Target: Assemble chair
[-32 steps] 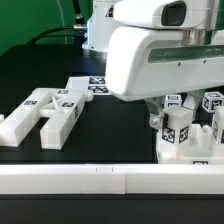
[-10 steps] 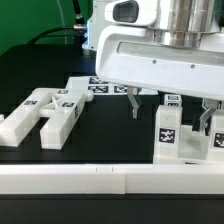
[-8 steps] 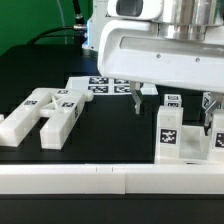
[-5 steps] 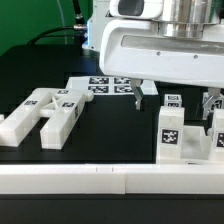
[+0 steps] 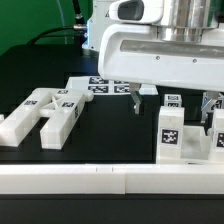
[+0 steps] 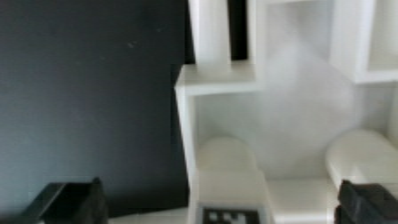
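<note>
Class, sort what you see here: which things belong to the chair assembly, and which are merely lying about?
Belonging to the job: slotted seat block; upright tagged block; small cube behind it; open hand.
Lying about: marker board; white front rail.

One flat white marker board (image 5: 100, 84); two long white plastic bars (image 5: 62, 115) to the exterior view's left of it; two upright tagged blocks (image 5: 172, 131) right.

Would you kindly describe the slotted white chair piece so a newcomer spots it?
On the black table, look to the exterior view's left. The matte white slotted plastic block lies flat there, while the tagged white blocks by the glossy white pincer stand upright.
</note>
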Controlling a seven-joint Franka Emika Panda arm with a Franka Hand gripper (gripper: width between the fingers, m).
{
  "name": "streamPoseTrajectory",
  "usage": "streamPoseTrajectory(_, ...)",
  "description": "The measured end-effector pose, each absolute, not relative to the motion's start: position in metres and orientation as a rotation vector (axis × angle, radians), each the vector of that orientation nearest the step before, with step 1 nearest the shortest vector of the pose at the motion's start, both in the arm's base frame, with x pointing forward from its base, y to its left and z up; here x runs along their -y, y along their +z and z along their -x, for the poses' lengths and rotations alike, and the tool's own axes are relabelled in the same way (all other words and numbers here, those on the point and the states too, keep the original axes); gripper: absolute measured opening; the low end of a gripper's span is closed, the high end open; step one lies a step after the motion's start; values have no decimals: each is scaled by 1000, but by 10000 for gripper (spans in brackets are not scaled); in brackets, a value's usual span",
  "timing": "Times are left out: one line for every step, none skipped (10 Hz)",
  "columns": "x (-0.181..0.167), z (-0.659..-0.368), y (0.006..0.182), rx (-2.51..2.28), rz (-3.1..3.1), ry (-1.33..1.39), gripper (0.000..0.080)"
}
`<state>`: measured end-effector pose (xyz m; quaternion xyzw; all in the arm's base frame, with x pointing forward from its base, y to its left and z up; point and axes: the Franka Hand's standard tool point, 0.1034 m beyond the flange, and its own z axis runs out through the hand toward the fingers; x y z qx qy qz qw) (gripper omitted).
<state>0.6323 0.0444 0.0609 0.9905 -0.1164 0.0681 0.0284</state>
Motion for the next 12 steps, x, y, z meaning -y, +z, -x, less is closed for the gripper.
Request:
streamPoseTrajectory(-45, -630, 54, 292, -3058, 206, 649)
streamPoseTrajectory(-45, -630, 47, 249, -3059, 209, 649)
streamPoseTrajectory(-45, -629, 43, 231, -3058, 213, 649)
streamPoseTrajectory(-42, -629, 39, 227, -3056, 216, 649)
streamPoseTrajectory(-41, -628, 34, 228, -3054, 219, 649)
streamPoseTrajectory(-40, -627, 27, 227, -3051, 207, 649)
streamPoseTrajectory(-40, -626, 22, 225, -3049, 199, 649)
streamPoseTrajectory(-39, -627, 18, 223, -3047, 194, 649)
streamPoseTrajectory(-38, -627, 13, 223, -3044, 190, 649)
streamPoseTrajectory(-37, -626, 9, 223, -3042, 181, 649)
streamPoseTrajectory(-37, -626, 8, 222, -3042, 183, 649)
streamPoseTrajectory(-38, -626, 8, 221, -3042, 182, 620)
